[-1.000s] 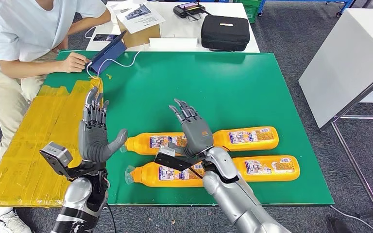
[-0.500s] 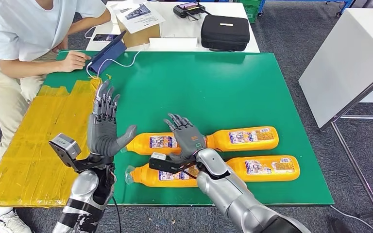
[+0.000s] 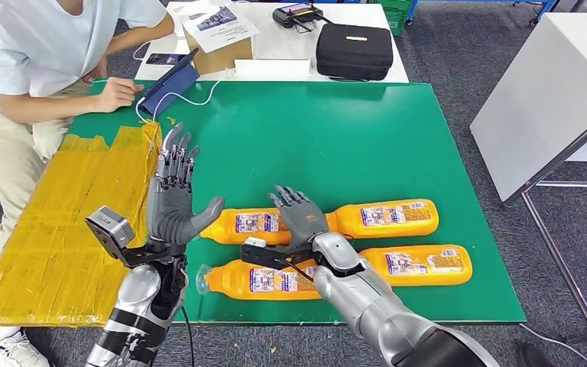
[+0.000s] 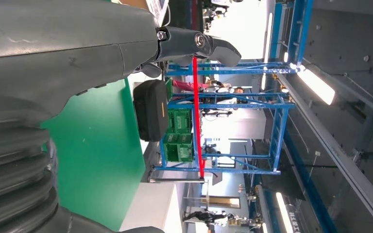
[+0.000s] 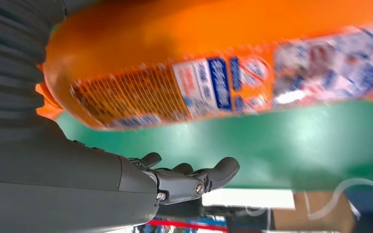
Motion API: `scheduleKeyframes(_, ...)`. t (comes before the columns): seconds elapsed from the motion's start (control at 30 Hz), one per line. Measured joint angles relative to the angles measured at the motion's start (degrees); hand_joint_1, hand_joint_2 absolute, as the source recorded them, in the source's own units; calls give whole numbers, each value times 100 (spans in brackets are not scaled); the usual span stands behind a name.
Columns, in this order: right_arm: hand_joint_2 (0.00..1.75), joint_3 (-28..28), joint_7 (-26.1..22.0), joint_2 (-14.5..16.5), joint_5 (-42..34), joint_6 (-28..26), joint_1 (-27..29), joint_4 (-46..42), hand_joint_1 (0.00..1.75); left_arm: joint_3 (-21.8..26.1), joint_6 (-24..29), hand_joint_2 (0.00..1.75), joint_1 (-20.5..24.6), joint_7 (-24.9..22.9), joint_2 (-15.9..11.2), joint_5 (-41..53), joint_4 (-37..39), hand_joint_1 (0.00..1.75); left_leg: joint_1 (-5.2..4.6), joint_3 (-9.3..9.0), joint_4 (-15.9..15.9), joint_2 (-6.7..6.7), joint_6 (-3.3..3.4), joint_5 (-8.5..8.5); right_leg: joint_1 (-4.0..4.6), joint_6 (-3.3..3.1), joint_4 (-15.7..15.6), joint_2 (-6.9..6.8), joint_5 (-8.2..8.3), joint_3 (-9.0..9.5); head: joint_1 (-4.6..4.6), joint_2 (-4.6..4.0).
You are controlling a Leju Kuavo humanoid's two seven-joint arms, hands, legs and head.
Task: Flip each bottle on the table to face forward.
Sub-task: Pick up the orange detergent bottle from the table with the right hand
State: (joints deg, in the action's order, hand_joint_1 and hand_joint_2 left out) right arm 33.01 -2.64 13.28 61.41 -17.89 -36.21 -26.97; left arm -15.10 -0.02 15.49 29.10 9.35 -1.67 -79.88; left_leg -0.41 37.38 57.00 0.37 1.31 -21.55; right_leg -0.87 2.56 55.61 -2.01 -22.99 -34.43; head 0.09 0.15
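Several orange bottles lie on their sides in two rows on the green table (image 3: 336, 130). The far row has a left bottle (image 3: 241, 224) and a right bottle (image 3: 388, 218). In the near row lie a left bottle (image 3: 254, 280) and a right bottle (image 3: 422, 264). My right hand (image 3: 300, 219) hovers open, fingers spread, over the spot where the far bottles meet. In the right wrist view an orange bottle (image 5: 213, 73) fills the space beside my right hand (image 5: 184, 182), with a strip of green between them. My left hand (image 3: 174, 197) is raised, open and upright, left of the bottles, also seen as the left hand (image 4: 77, 53).
A person (image 3: 38, 53) sits at the table's far left corner, one hand by a blue tablet (image 3: 170, 86). Yellow tape (image 3: 61, 214) covers the table's left part. A black case (image 3: 354, 50) and a cardboard box (image 3: 218, 47) stand on the white table behind. Another white table (image 3: 550, 99) stands on the right.
My right hand has lowered over the far-row bottles. My left hand has shifted forward and to the right, still raised and open.
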Motion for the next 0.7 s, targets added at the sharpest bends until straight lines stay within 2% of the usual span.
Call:
scheduleKeyframes(0.07, 175, 24, 71, -1, 64, 138, -48, 93, 1, -3, -16, 175, 9, 3, 1, -22, 27, 0, 0, 0, 0, 0, 0, 0, 0, 0, 0, 0, 0, 0, 0, 0)
scheduleKeyframes(0.13, 175, 49, 89, -2, 94, 234, -78, 154, 9, -3, -34, 175, 18, 6, 3, -33, 50, 0, 0, 0, 0, 0, 0, 0, 0, 0, 0, 0, 0, 0, 0, 0)
scheduleKeyframes(0.17, 175, 61, 88, -2, 115, 288, -95, 189, 18, -4, -42, 175, 27, 9, 9, -42, 66, 0, 0, 0, 0, 0, 0, 0, 0, 0, 0, 0, 0, 0, 0, 0)
scheduleKeyframes(0.2, 175, 72, 85, -2, 141, 331, -112, 224, 34, -6, -47, 175, 40, 14, 16, -50, 84, 0, 0, 0, 0, 0, 0, 0, 0, 0, 0, 0, 0, 0, 0, 0)
scheduleKeyframes(0.3, 175, 115, 61, -13, 230, 406, -164, 328, 98, -12, -53, 175, 80, 38, 32, -66, 142, 0, 0, 0, 0, 0, 0, 0, 0, 0, 0, 0, 0, -1, 0, 0)
scheduleKeyframes(0.37, 175, 156, 35, -31, 303, 417, -195, 373, 122, -14, -51, 175, 89, 61, 34, -78, 161, 0, 0, 0, 0, 1, 0, 0, 0, 0, 0, 0, 0, -1, 0, 0)
scheduleKeyframes(0.53, 175, 239, -71, -73, 474, 378, -272, 446, 147, -14, -50, 175, 96, 94, 36, -116, 165, 0, 0, -1, 0, 1, 0, 0, 0, 0, 0, 0, 0, -1, -1, 0)
scheduleKeyframes(0.7, 175, 296, -114, -101, 584, 227, -278, 476, 151, -37, -50, 175, 97, 95, 37, -124, 172, 0, 0, -1, 0, 1, 0, 0, 0, 0, 0, 0, 0, -1, 0, 0)
